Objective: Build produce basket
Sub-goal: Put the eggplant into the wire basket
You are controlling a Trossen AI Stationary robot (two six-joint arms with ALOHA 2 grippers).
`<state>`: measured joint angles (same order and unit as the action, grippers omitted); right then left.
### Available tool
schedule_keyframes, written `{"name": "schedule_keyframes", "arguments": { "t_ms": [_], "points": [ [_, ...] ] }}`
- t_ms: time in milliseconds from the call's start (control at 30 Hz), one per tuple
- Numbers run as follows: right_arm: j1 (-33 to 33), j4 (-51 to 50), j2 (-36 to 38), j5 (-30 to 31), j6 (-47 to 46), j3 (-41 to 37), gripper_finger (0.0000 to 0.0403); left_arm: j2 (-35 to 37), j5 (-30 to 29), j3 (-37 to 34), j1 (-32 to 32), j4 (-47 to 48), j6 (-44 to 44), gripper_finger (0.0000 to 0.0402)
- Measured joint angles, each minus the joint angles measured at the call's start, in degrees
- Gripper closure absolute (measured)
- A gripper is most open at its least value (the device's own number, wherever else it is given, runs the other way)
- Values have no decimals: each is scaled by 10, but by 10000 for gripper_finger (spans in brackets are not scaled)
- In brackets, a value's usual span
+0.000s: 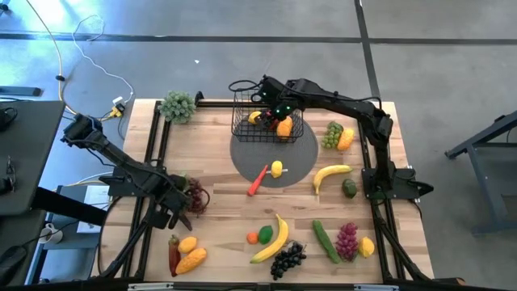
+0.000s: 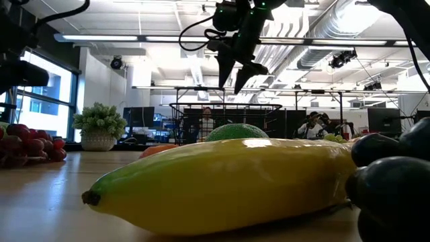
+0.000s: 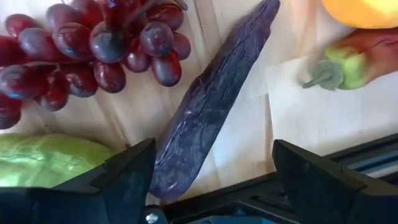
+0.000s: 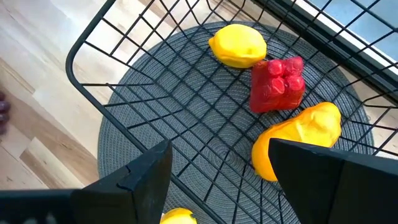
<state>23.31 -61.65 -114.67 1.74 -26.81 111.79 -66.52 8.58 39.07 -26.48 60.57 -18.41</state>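
The black wire basket (image 1: 266,120) stands on the grey round mat (image 1: 275,162) at the table's far middle. Inside it are a lemon (image 4: 237,45), a red lumpy piece (image 4: 278,84) and a yellow-orange piece (image 4: 298,137). My right gripper (image 4: 219,149) hangs open above the basket (image 4: 124,74), holding nothing; the low view shows it (image 2: 238,67) well above the rim. My left gripper (image 1: 184,212) is open, low at the table's left by the red grapes (image 3: 93,43). Its fingers straddle the end of a long dark purple piece (image 3: 211,99) without touching it.
A carrot (image 1: 257,181) and a lemon (image 1: 277,169) lie on the mat's near part. Bananas (image 1: 331,173) (image 1: 273,239), black grapes (image 1: 287,260), a cucumber (image 1: 325,240), purple grapes (image 1: 346,239) and an avocado (image 1: 349,187) are scattered near and right. A leafy bunch (image 1: 178,106) sits at the far left.
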Motion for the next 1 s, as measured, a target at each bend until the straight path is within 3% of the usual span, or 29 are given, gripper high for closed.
{"name": "schedule_keyframes", "arguments": {
  "t_ms": [700, 833, 1000],
  "points": [
    [-6, 0, 0, 13, -4, 0, 155, -157, -8, 0, -7, -26, 2, 94],
    [-6, 0, 0, 13, -14, 0, 155, -175, -7, 0, -7, -45, 5, 116],
    [-6, 0, 0, 13, -14, 0, 155, -186, -7, 0, -7, -55, 0, 172]
  ]
}}
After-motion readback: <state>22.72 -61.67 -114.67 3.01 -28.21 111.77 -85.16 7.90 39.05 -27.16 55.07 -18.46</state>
